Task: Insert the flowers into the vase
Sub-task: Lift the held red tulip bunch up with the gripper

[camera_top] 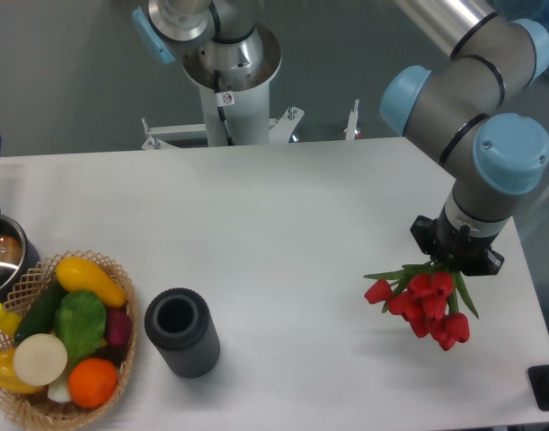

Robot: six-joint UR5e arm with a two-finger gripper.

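The flowers (427, 303), a bunch of red tulip buds with green stems and leaves, hang at the right side of the table just under the arm's wrist. My gripper (452, 261) is above them; its fingers are hidden behind the wrist and the leaves, and the stems run up into it. I cannot tell whether the buds touch the table. The vase (181, 331), a dark ribbed cylinder with a round open mouth, stands upright at the front left, far to the left of the flowers.
A wicker basket (121, 359) of toy vegetables sits left of the vase, almost touching it. A metal pot (2, 256) with a blue handle is at the left edge. The arm's base (229, 72) stands behind the table. A dark object (548, 388) is at the front right corner.
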